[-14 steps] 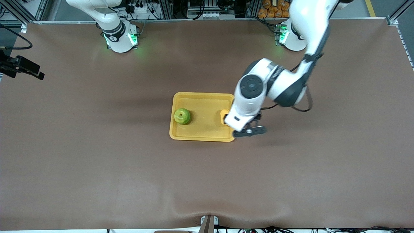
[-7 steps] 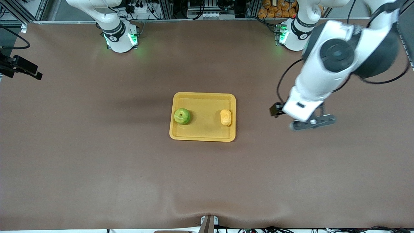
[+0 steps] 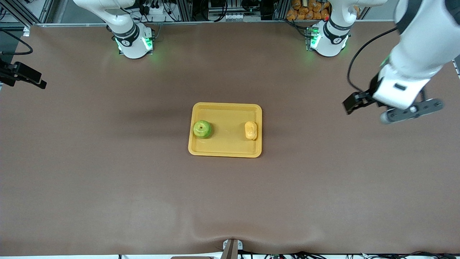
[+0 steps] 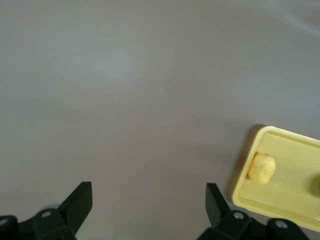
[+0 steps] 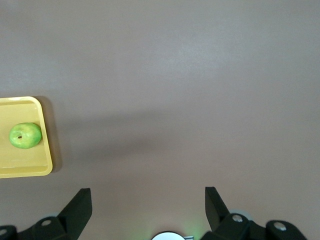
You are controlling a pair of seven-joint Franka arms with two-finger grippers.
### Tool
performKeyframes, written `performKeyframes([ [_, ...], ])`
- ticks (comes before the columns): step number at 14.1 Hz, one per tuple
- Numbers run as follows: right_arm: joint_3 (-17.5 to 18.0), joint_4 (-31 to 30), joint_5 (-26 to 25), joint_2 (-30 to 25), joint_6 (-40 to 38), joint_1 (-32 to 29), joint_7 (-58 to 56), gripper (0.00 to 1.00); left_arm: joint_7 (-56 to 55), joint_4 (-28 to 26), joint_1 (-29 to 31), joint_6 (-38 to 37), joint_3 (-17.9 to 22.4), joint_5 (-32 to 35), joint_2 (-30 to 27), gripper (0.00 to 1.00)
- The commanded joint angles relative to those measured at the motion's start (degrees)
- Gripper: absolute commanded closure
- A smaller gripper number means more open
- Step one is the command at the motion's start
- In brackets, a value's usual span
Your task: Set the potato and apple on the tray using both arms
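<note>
The yellow tray [image 3: 226,145] lies in the middle of the table. The green apple [image 3: 202,129] sits on it at the right arm's end, and the yellow-orange potato [image 3: 251,130] at the left arm's end. My left gripper [image 4: 149,200] is open and empty, up over bare table near the left arm's end, well apart from the tray; its hand shows in the front view [image 3: 399,94]. Its wrist view shows the tray [image 4: 295,187] and potato [image 4: 262,168]. My right gripper [image 5: 148,200] is open and empty, high over its own base, its fingers showing at the edge of the front view. Its wrist view shows the apple [image 5: 25,135] on the tray [image 5: 20,165].
The two arm bases [image 3: 133,42] [image 3: 327,39] glow green along the table's edge farthest from the front camera. My black right gripper [image 3: 23,73] juts in at the right arm's end. Brown table surface surrounds the tray.
My left gripper has let go of the potato on the tray, risen and swung away toward the left arm's end of the table. The potato and apple stay put.
</note>
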Motion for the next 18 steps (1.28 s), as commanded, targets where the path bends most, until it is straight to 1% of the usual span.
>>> performKeyframes([
  [1, 0.6, 1.2, -0.3, 0.6, -0.7, -0.4, 0.1, 0.00, 2.7, -1.4, 2.4, -2.1, -0.4, -0.5, -3.6, 0.00],
  [6, 0.6, 1.2, -0.3, 0.6, -0.7, -0.1, 0.3, 0.00, 9.0, -1.4, 6.7, -4.7, -0.4, -4.2, -5.9, 0.00],
  [10, 0.6, 1.2, -0.3, 0.6, -0.8, -0.2, 0.4, 0.00, 16.0, -1.8, 10.2, -5.0, -0.3, -5.9, -7.2, 0.00],
  [11, 0.6, 1.2, -0.3, 0.6, -0.7, -0.2, 0.3, 0.00, 17.2, -2.8, 9.8, -5.0, 0.1, -6.1, -8.1, 0.00],
  [12, 0.6, 1.2, -0.3, 0.6, -0.8, -0.3, 0.3, 0.00, 18.3, -4.2, 8.7, -5.0, 2.2, -6.1, -9.5, 0.00],
  [13, 0.6, 1.2, -0.3, 0.6, -0.8, -0.4, 0.2, 0.00, 18.7, -5.7, 6.1, -5.1, 4.6, -6.1, -11.0, 0.00],
  [14, 0.6, 1.2, -0.3, 0.6, -0.8, -0.4, 0.1, 0.00, 18.8, -7.1, 4.8, -5.9, 5.9, -6.1, -12.3, 0.00],
  [18, 0.6, 1.2, -0.3, 0.6, -0.8, -0.3, 0.2, 0.00, 19.5, -12.6, 3.7, -6.8, 6.1, -6.1, -16.4, 0.00],
])
